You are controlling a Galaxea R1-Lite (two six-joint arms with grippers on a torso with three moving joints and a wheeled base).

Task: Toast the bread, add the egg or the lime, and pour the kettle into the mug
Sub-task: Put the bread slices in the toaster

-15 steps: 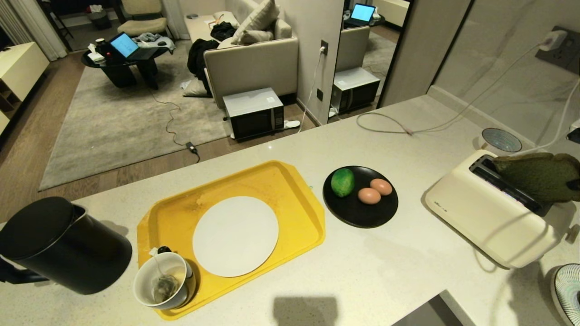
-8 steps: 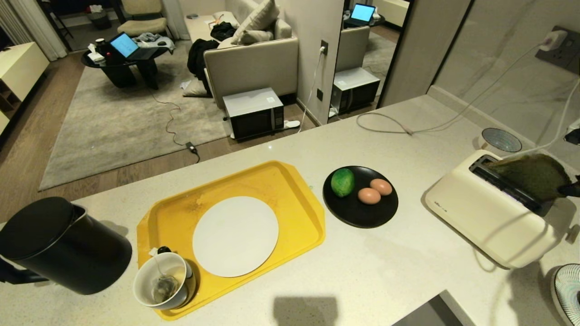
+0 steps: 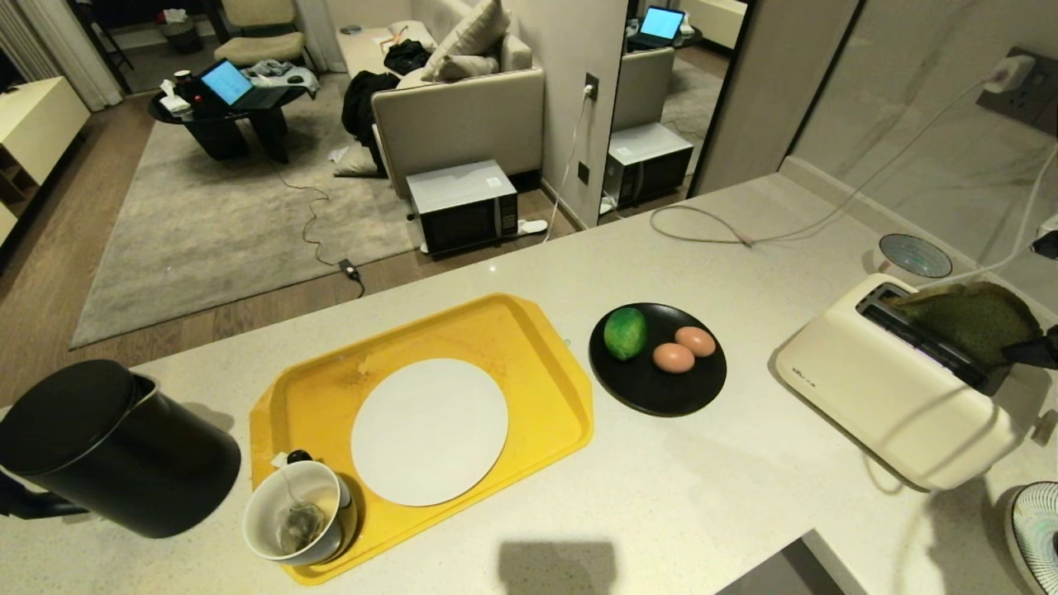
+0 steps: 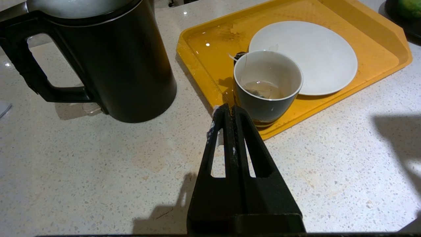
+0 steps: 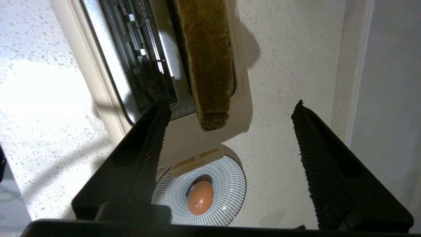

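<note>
Head view: the bread (image 3: 971,318) stands on edge in the far slot of the cream toaster (image 3: 897,388) at the right of the frame, long axis along the slot, running from centre right toward the right edge, upper part above the slot. A dark tip of the right gripper (image 3: 1037,351) shows at the right edge, beside the slice's end; contact cannot be judged here. On the black plate (image 3: 657,388) at centre lie the lime (image 3: 625,332) and two brown eggs (image 3: 684,349). The kettle (image 3: 116,450) stands upright at lower left; the mug (image 3: 299,512) sits in the near corner of the yellow tray (image 3: 545,355), beside the white plate (image 3: 430,430). Left wrist view: the left gripper (image 4: 227,110) has its fingers pressed together, holding nothing, above the counter, its tip close to the mug (image 4: 268,87); kettle (image 4: 108,59) at upper left, handle pointing toward the left edge. Right wrist view: the right gripper (image 5: 230,115) is spread wide, its ribbed pads (image 5: 153,144) on either side of the bread (image 5: 205,59) and clear of it; the slice's crust edge runs from top centre down toward mid-frame. At lower centre the egg (image 5: 200,197) rests on a striped dish (image 5: 230,187).
</note>
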